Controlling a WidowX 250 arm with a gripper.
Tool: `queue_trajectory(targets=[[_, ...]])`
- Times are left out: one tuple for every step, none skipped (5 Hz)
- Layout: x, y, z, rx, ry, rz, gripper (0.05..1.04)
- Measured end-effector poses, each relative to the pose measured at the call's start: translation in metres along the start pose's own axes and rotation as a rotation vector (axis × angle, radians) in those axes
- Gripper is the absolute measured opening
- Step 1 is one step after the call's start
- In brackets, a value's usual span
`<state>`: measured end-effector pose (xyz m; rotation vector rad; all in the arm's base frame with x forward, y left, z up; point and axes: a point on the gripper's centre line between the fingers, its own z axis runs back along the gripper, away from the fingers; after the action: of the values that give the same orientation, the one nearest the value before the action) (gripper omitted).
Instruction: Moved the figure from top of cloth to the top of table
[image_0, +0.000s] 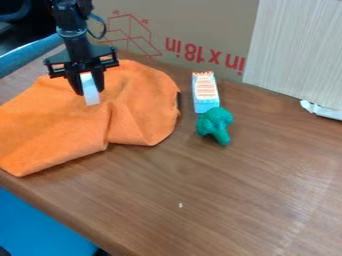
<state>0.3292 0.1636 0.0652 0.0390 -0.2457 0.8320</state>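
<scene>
Far left: black gripper (87, 90) pointing down over orange cloth (60, 120). Fingers a narrow gap apart, one to each side of pale, slim figure (91, 96), apparently pinched between them. Lower end of figure jutting below fingertips, roughly upright; whether just above cloth or touching it, cannot tell. Not on bare table (227, 200) at this point.

Cloth rumpled, with raised folds, spread across left side of brown wood-grain table. To right of cloth, toward far side: small carton (205, 92), white and orange on top, light blue at near end. Just beside that near end, green broccoli-shaped toy (215, 124), stalk toward near side. Small white speck (180, 205) on table, nearer. Behind, along far side: cardboard (143, 27) with red print; at far right, pale ribbed panel (300, 45), with white object (322, 110) at its foot.
</scene>
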Motion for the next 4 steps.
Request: queue_trajectory(targets=[[-0.01, -0.003, 0.021, -0.01, -0.013, -0.055, 0.403], [-0.029, -0.017, 0.043, 0.017, 0.026, -0.152, 0.403], [-0.043, -0.034, 0.058, 0.053, 0.017, -0.247, 0.403], [-0.059, -0.054, 0.077, 0.094, -0.043, -0.348, 0.402]])
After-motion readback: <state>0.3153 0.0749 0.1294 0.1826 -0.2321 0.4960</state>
